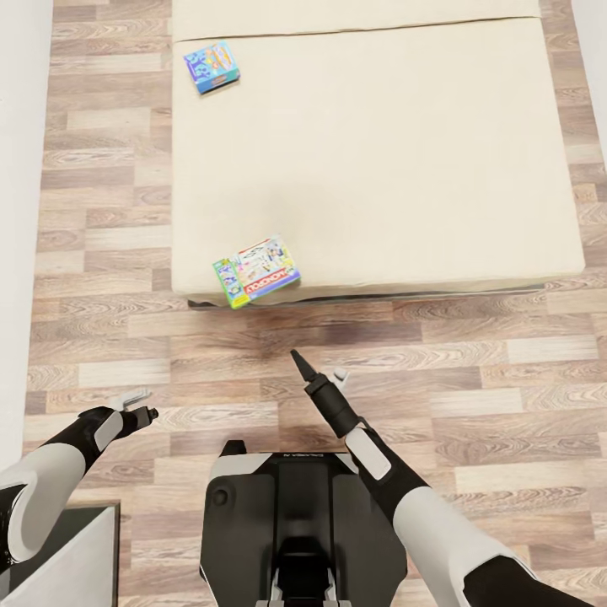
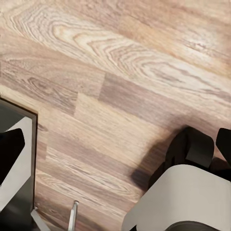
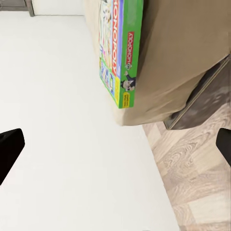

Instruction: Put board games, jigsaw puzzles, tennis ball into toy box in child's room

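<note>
Setting: facing the bed (image 1: pixel 379 160) across the wood-plank floor (image 1: pixel 472 362) in the child's room.
Monopoly board game (image 1: pixel 256 271): lying at the near edge of the mattress, one corner overhanging toward the floor.
Light blue board game (image 1: pixel 212 67): resting near the far left corner of the bed, well apart from the first.
Right gripper (image 1: pixel 320 364): reaching forward over the floor, jaws spread wide and holding nothing, pointing toward the Monopoly box.
Left gripper (image 1: pixel 139 402): hanging low at the side over the floor, holding nothing; jaw opening hard to judge from these views.
Step in hand: apparently closing in on the nearer box for a first pickup.
Next move: likely extending the right arm to the overhanging corner, then clamping across the thin edge.
</note>
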You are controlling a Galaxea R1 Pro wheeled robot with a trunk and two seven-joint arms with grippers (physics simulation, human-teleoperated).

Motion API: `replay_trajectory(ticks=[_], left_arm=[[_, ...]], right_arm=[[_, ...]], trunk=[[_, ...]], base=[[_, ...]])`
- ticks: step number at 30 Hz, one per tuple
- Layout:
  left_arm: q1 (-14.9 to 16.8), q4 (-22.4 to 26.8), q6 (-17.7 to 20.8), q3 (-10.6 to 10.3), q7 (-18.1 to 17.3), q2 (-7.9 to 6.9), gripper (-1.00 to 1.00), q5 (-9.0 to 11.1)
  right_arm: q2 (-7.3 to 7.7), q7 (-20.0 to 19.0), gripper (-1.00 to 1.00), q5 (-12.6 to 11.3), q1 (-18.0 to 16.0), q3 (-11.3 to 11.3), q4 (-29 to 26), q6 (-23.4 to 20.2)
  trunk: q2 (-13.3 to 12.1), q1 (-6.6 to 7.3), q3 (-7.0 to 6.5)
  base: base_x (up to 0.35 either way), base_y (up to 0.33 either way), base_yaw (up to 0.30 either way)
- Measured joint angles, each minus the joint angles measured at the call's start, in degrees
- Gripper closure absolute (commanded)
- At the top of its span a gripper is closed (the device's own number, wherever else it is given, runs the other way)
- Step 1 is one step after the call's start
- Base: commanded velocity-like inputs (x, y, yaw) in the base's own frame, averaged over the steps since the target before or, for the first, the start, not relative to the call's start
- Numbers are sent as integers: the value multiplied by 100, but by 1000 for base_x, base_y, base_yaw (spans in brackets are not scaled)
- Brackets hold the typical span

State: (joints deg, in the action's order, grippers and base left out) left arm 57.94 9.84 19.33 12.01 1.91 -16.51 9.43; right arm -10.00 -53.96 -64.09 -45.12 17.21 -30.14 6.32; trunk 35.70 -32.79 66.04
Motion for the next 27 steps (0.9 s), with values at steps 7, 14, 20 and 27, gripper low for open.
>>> replay_trajectory(ticks=[7, 14, 20, 27], left_arm=[[0, -1, 0, 0, 0, 0, -100, 0], [0, -2, 0, -1, 0, 0, -100, 0], [0, 1, 0, 0, 1, 0, -100, 0], [0, -1, 0, -1, 7, 0, -100, 0]], right_arm=[[0, 12, -100, 20, 3, 26, 5, 140], [0, 42, -100, 28, 2, 44, 5, 143], [0, 35, -100, 36, 1, 45, 5, 135], [0, 20, -100, 28, 1, 48, 5, -15]], trunk=[[0, 0, 0], [0, 0, 0], [0, 2, 0], [0, 0, 0]], base=[[14, 92, 0], [9, 11, 0], [143, 82, 0], [50, 27, 0]])
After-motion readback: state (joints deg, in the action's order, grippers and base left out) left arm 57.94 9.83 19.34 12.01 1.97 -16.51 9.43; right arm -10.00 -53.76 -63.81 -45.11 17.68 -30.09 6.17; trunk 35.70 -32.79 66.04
